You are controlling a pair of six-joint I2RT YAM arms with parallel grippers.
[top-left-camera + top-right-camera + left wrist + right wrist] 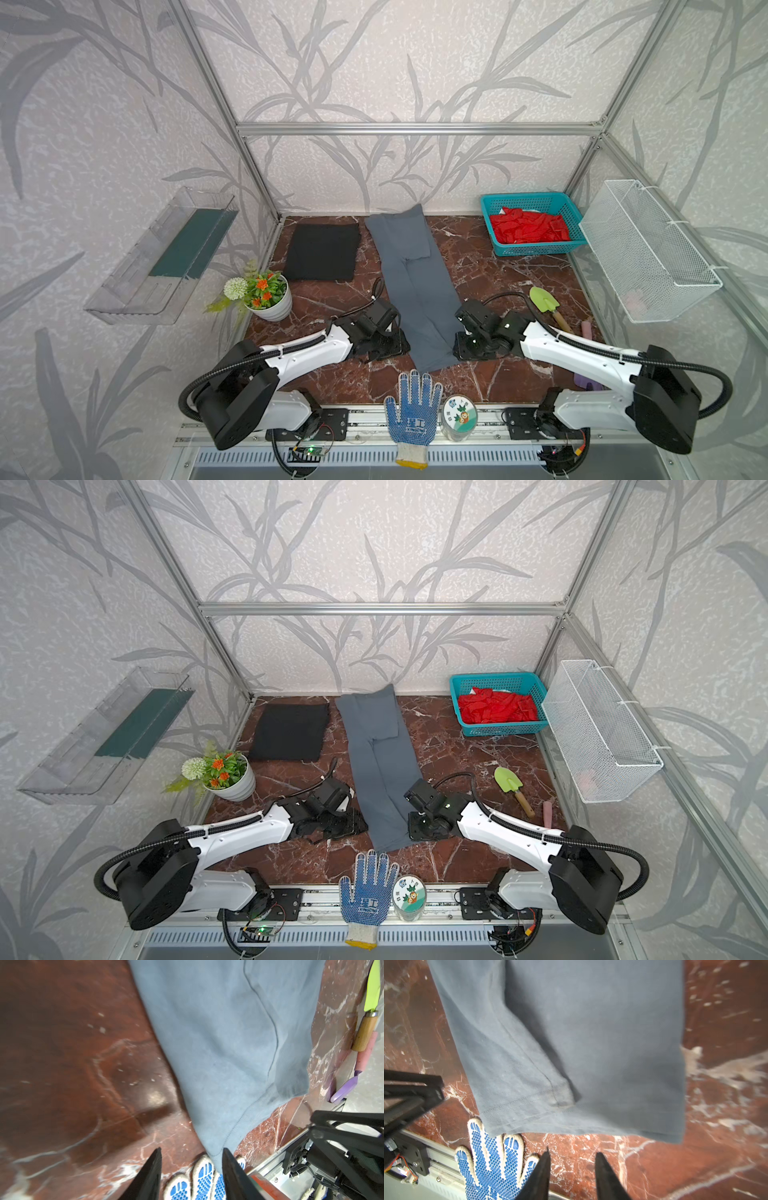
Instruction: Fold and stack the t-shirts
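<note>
Grey t-shirt (pixel 411 286) folded lengthwise; black t-shirt (pixel 322 251) folded square beside it

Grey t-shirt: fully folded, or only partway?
Partway. The grey t-shirt lies flat as a long narrow strip, sides folded inward, not yet folded end to end, unlike the black t-shirt, a compact rectangle.

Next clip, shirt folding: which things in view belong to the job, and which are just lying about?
Part of the job:
grey t-shirt, lying as a long strip mid-table
black t-shirt, folded at the back

Just lying about:
dotted work glove
round jar
potted flowers
green trowel
teal basket of red cloth
wire basket on the side wall
</note>
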